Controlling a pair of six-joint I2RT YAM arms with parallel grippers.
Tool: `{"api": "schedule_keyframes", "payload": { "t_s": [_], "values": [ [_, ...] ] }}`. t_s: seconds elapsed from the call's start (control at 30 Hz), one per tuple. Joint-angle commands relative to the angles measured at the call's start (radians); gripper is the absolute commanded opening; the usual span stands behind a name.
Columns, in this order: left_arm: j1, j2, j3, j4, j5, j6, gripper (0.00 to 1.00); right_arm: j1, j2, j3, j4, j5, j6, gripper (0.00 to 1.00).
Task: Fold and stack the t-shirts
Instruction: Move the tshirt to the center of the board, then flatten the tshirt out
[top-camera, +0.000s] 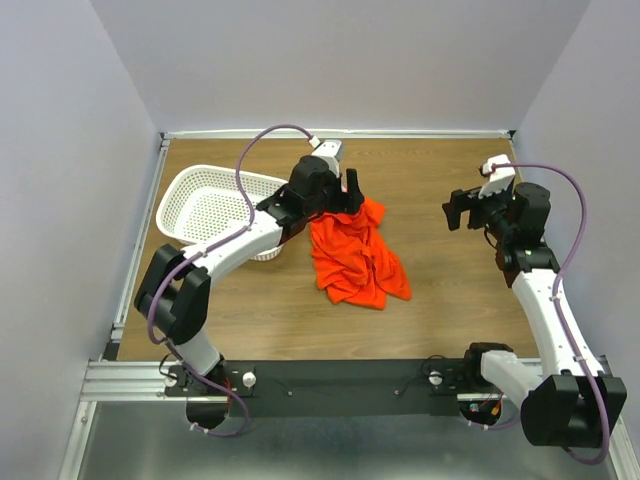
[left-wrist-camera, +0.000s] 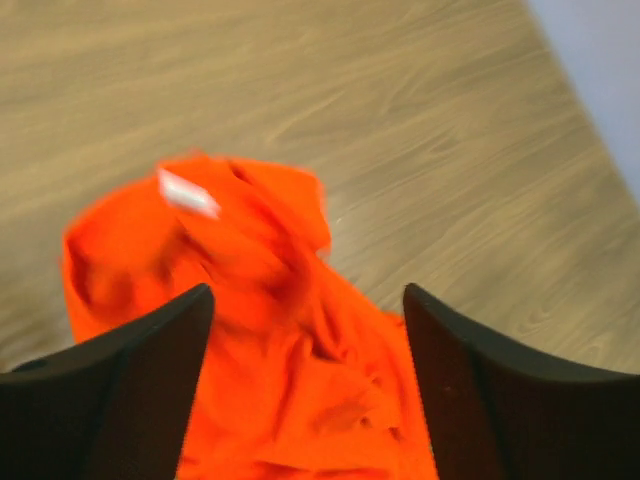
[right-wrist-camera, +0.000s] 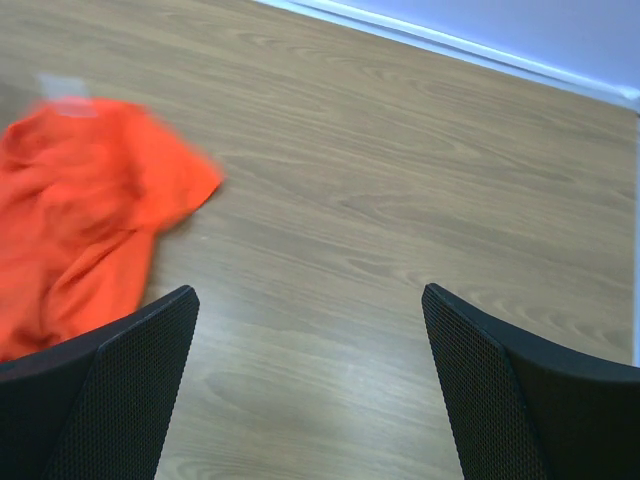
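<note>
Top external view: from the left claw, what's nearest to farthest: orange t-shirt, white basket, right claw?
1. The orange t-shirt, just below the left claw.
2. The white basket, on its left.
3. The right claw, across on the right.

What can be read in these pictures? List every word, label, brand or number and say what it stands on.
No text can be read in any view.
White tag on the orange-red t-shirt: too blurred to read.
White basket: no print visible.
Wooden table: no marks or signs visible.
</note>
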Motion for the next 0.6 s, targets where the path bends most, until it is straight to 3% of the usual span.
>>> {"api": "schedule_keyframes", "payload": {
  "t_s": [0.0,0.1,0.2,0.27,0.37,0.43,0.53,0.57],
  "values": [
    [-0.030,-0.151,0.042,0.007,-0.192,0.165,0.88,-0.006,0.004,-0.009,-0.067,-0.362,-0.094,1.00],
    [-0.031,-0.268,0.019,0.004,-0.313,0.282,0.92,0.017,0.032,-0.009,-0.124,-0.661,-0.189,1.00],
    [-0.013,-0.439,-0.061,0.010,-0.378,0.378,0.98,0.100,0.064,-0.006,-0.171,-0.786,-0.255,1.00],
    [0.019,-0.555,-0.192,0.022,-0.402,0.385,0.98,0.205,0.098,0.002,-0.193,-0.787,-0.314,1.00],
    [0.163,-0.592,-0.332,0.022,-0.316,0.268,0.98,0.298,0.158,0.031,-0.193,-0.724,-0.334,1.00],
    [0.295,-0.488,-0.302,-0.059,-0.240,0.103,0.97,0.298,0.191,0.055,-0.194,-0.687,-0.299,1.00],
    [0.370,-0.295,-0.191,-0.158,-0.128,-0.070,0.91,0.298,0.207,0.043,-0.196,-0.589,-0.285,1.00],
    [0.389,-0.247,-0.152,-0.191,-0.148,-0.200,0.91,0.298,0.189,0.026,-0.194,-0.566,-0.288,1.00]
  ]
}}
